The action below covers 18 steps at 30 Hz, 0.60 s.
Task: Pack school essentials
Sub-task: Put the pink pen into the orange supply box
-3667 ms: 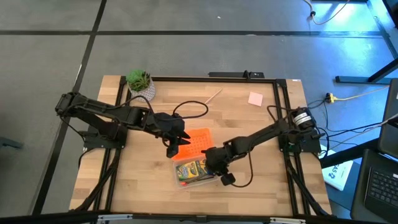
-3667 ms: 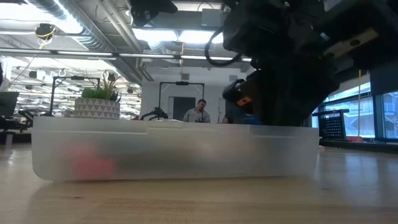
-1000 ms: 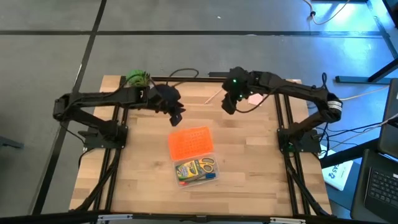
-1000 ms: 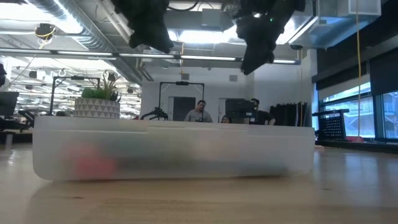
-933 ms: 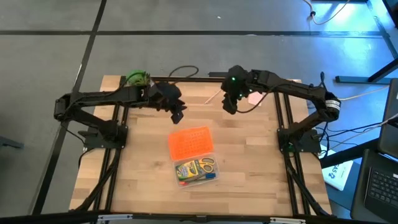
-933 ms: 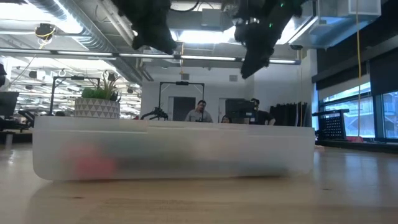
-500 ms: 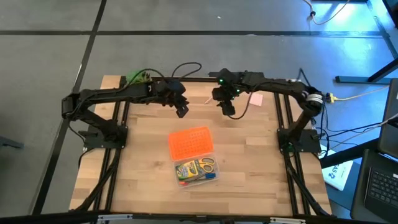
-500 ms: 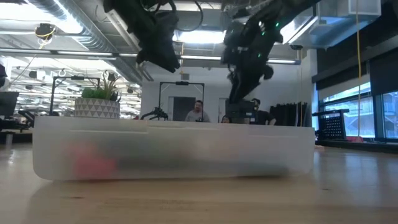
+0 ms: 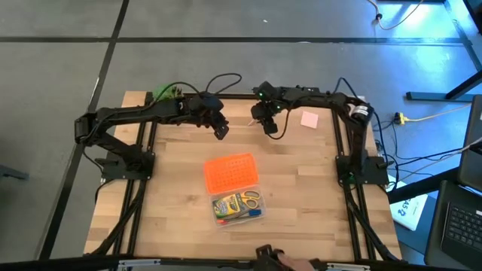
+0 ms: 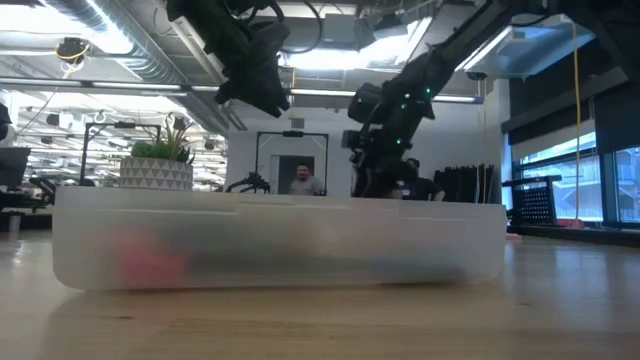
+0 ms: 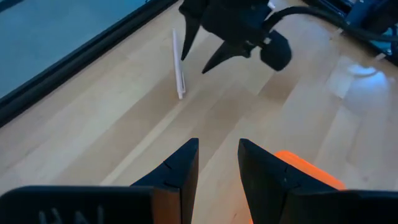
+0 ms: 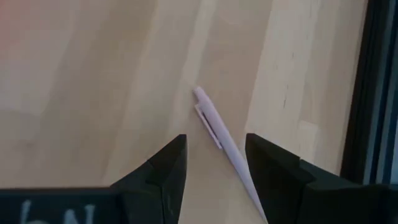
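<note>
1. High view: the clear case (image 9: 237,207) lies on the wooden table (image 9: 301,196), toward its near side, with the crayon box (image 9: 228,204) and the yellow-handled scissors (image 9: 250,199) inside. Print on the box is too small to read, and no other writing can be made out.
2. The orange perforated lid (image 9: 230,172) lies flat on the table, just beside the case on its far side.
3. The right gripper (image 9: 269,126) hangs over the far middle of the table, directly above a pale pen (image 12: 225,142) (it looks white to lilac, with a clip). In the right wrist view the fingers stand parted with the pen's tip between them, nothing gripped.
4. The left gripper (image 9: 221,132) hovers to the left of the right one, over the far side of the table beyond the lid. In the left wrist view its two fingers (image 11: 180,171) stand slightly apart with bare wood between them and hold nothing.
5. The pink note pad (image 9: 309,119) lies near the far right corner, just on the near side of the right arm.
6. The potted plant (image 10: 158,165) stands at the far left corner, largely covered by the left arm from above.
7. Low view: the case's frosted wall fills the foreground, a red blur showing through it, and blocks sight of the tabletop behind. A person (image 10: 304,181) shows in the room beyond.
8. At the near edge of the high view a dark object (image 9: 265,254) intrudes; what it is cannot be told.
</note>
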Available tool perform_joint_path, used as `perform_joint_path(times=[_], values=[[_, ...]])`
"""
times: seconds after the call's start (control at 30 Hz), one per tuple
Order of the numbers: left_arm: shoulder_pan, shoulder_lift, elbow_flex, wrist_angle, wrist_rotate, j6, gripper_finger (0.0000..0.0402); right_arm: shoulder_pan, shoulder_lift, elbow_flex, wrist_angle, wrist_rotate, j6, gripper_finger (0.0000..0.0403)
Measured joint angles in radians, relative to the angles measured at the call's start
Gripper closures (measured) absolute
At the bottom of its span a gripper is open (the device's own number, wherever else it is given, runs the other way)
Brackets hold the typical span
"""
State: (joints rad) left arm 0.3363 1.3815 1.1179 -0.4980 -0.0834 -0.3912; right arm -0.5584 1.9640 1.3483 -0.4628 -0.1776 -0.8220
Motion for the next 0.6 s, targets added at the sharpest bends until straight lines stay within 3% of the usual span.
perform_joint_path(times=[0.33, 0.6], values=[[-0.001, 0.000, 0.000, 0.000, 0.000, -0.043, 0.0296, -0.048, 0.056, 0.000, 0.066, -0.034, -0.054, 0.0236], [-0.001, 0.000, 0.000, 0.000, 0.000, -0.048, 0.0296, -0.053, 0.061, 0.001, 0.103, -0.148, -0.054, 0.0236]])
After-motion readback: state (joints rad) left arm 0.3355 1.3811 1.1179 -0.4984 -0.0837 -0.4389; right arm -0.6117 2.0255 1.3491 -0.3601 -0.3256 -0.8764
